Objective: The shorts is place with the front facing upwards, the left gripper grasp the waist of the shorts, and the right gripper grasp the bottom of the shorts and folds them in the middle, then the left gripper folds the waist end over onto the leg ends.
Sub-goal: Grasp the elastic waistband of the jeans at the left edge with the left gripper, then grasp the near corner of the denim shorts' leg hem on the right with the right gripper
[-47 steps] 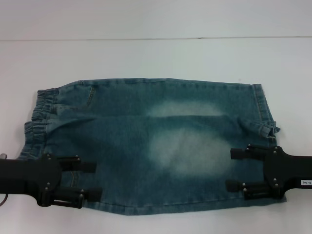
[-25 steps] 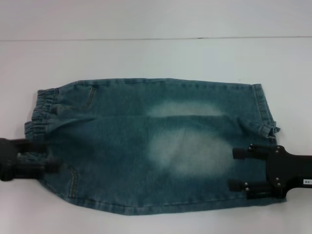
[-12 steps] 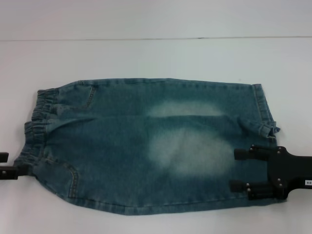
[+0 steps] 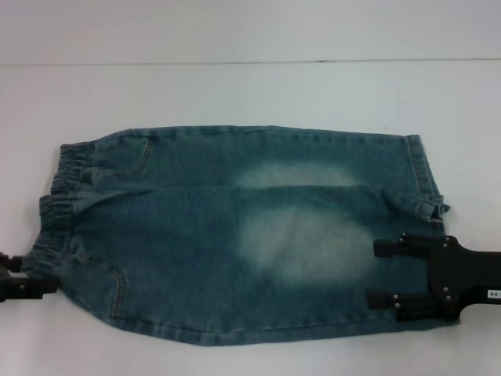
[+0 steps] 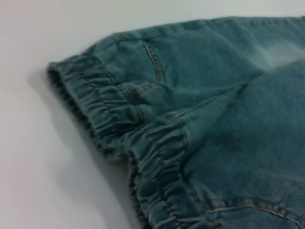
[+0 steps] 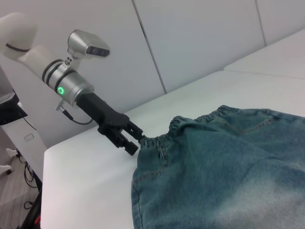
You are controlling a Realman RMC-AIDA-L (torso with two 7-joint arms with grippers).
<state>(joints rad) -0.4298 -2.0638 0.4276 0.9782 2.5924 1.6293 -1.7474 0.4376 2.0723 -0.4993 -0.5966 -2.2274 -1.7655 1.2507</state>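
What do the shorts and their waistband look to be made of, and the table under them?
The shorts look like blue denim, matte, with a faded pale patch and tan topstitching. The waistband is gathered into puckers, so probably elasticated. The table looks like a smooth, matte white surface; whether laminate or cloth I cannot tell.

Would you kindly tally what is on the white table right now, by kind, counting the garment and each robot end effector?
Denim shorts: 1
End effectors: 2, the left end effector at the waistband's near corner and the right end effector open over the leg end
Total: 3, all on or over the white table
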